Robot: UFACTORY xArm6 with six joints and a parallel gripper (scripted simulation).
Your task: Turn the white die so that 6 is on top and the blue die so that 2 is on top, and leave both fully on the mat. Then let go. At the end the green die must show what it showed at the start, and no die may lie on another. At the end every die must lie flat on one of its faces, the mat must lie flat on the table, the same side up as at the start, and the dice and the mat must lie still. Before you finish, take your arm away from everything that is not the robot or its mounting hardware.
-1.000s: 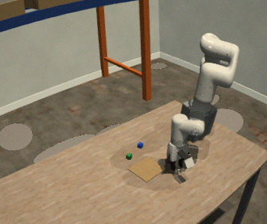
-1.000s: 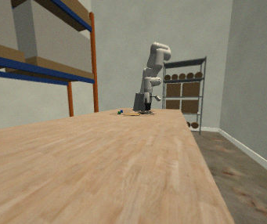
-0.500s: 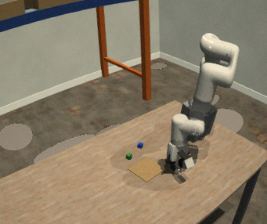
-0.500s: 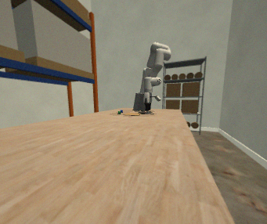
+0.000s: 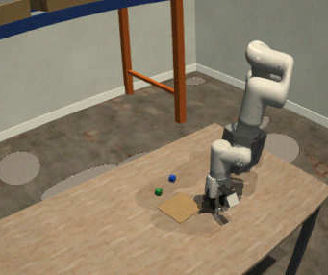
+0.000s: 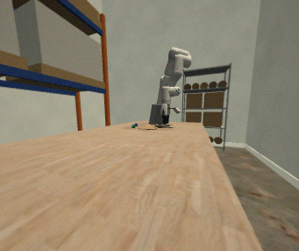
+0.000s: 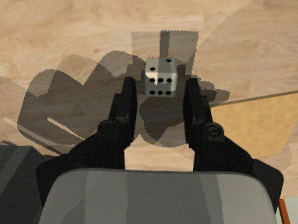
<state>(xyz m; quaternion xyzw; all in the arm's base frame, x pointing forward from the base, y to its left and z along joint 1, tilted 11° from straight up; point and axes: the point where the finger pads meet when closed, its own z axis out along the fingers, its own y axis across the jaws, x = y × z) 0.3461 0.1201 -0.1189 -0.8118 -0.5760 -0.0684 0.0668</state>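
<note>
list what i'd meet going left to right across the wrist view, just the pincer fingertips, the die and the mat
one pincer fingertip, white die, the other pincer fingertip, mat

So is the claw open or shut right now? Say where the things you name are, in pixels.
Partly open: in the wrist view, the white die point(image 7: 160, 84) sits between the claw's point(image 5: 215, 209) point(image 6: 165, 125) point(image 7: 160, 80) fingers, with a gap on either side.
</note>
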